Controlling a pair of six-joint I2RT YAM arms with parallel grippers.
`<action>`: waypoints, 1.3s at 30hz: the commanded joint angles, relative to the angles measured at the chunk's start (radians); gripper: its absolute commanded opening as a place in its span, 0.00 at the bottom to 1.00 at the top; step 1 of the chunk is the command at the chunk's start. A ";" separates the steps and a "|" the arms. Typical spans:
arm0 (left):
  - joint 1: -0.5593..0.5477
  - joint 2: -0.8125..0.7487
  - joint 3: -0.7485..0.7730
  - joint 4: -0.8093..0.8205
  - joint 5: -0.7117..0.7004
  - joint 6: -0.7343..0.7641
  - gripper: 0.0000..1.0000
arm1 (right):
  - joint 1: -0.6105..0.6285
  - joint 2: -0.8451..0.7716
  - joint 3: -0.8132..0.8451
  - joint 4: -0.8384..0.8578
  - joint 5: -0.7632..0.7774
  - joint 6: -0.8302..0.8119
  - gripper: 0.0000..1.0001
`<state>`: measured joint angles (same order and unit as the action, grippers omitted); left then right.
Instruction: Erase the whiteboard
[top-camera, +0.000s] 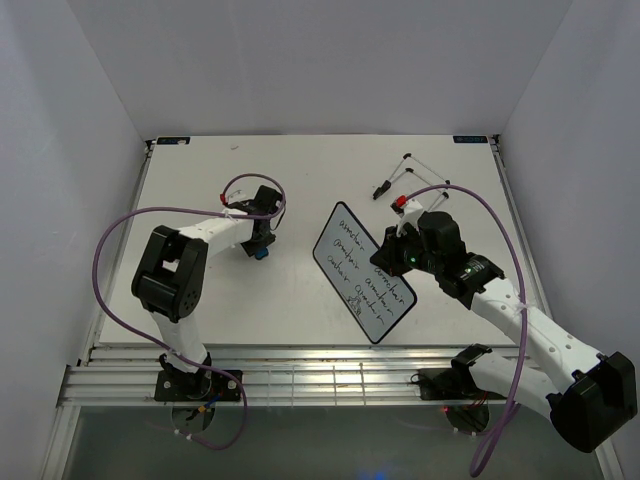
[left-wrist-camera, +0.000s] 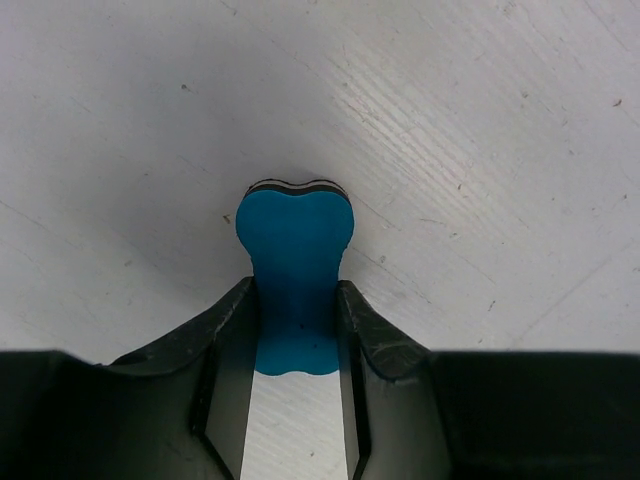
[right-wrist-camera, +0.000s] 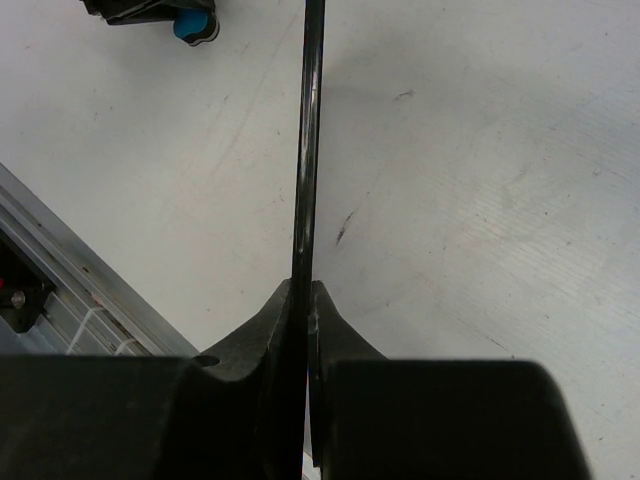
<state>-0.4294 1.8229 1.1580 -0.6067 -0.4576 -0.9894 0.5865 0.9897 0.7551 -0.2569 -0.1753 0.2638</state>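
The whiteboard (top-camera: 362, 272) is white with a thin black frame and several lines of black handwriting. It is held tilted over the table's middle. My right gripper (top-camera: 402, 252) is shut on its right edge. In the right wrist view the board shows edge-on as a thin black strip (right-wrist-camera: 308, 150) pinched between the jaws of the gripper (right-wrist-camera: 303, 292). My left gripper (top-camera: 260, 248) is shut on a blue eraser (left-wrist-camera: 295, 232), low over the table, left of the board and apart from it. The eraser also shows in the right wrist view (right-wrist-camera: 192, 24).
A silver-white stand with black joints lies at the back right of the white table. Metal rails (top-camera: 300, 372) run along the table's near edge. White walls close in the left, right and back.
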 joint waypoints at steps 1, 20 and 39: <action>0.003 -0.028 -0.015 0.021 -0.009 0.006 0.27 | 0.003 0.010 -0.017 0.036 0.022 -0.084 0.08; -0.259 -0.627 -0.558 1.208 0.602 0.383 0.00 | 0.001 -0.013 -0.030 0.042 -0.007 -0.009 0.08; -0.393 -0.361 -0.482 1.245 0.137 0.408 0.00 | 0.003 -0.049 0.001 0.084 -0.184 0.012 0.08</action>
<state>-0.8207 1.4311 0.6285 0.6079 -0.2394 -0.6132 0.5865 0.9749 0.7364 -0.2394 -0.2825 0.2970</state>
